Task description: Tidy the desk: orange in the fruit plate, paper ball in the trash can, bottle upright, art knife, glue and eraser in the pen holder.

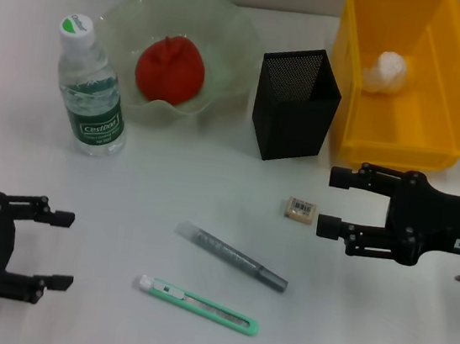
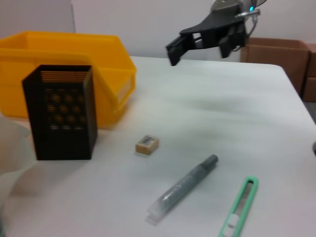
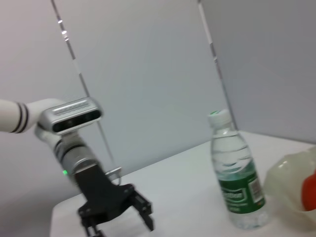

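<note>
Since the eraser (image 1: 300, 208) sits just beside the right gripper (image 1: 333, 201), whose jaws stand apart & empty, you go w/ that arm, pen holder (image 1: 296, 104) close behind it; left gripper (image 1: 57, 248) hangs apart too, farther off.

A red-orange fruit (image 1: 171, 68) sits in a pale green fruit plate (image 1: 231, 32). The trash can (image 1: 457, 92) is yellow, the mesh pen holder (image 1: 296, 104) black, the art knife (image 1: 198, 305) mint green, the worktop (image 1: 123, 209) white.

White table (image 1: 165, 214), cardboard boxes (image 2: 276, 57)
</note>
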Tool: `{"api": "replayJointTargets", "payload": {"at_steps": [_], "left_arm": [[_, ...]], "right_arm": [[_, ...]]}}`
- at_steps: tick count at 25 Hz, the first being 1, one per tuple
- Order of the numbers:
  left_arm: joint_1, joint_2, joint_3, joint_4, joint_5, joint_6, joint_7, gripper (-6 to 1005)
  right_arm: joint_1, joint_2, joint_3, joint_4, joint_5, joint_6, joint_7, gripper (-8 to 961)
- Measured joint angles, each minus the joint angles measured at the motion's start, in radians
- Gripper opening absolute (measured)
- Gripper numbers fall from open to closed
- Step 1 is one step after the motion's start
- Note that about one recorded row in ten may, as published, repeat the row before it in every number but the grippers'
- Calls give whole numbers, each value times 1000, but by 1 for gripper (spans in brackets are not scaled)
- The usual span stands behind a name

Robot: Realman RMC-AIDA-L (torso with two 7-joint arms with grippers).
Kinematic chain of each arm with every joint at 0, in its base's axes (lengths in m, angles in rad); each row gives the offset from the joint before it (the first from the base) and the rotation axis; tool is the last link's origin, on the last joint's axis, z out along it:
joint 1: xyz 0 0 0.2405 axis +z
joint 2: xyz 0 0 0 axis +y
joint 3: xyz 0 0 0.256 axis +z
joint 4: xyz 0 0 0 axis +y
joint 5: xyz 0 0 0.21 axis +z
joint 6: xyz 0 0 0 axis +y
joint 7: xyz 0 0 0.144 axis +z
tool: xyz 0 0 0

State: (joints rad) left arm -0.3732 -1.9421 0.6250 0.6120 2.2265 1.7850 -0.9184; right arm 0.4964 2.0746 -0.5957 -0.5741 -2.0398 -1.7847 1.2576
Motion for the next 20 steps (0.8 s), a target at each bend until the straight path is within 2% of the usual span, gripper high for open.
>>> {"api": "replayJointTargets", "payload": {"at_steps": [5,7,9,13,20], "left_arm": [[-1,0,-13,0,-1,-2,-2,798],[-1,-5,-57,0,-1,-3,-3,798],[-1,-7,-63,0,-1,-4,-3,798],[-2,-12,-76,-1,-1,-6,-20,798],[-7,-19,-89,-2,-2,-3,-54,798]], "right_arm": [[23,-4,-75,-93,0,-31,100,808],[36,-6,-118,-130,0,-32,136,808],[52,-10,-164,-156,0,-32,170,808],[91,-19,-219,-169,0,-32,205,808],[149,-22,-250,-170,-45,-26,228,808]]}}
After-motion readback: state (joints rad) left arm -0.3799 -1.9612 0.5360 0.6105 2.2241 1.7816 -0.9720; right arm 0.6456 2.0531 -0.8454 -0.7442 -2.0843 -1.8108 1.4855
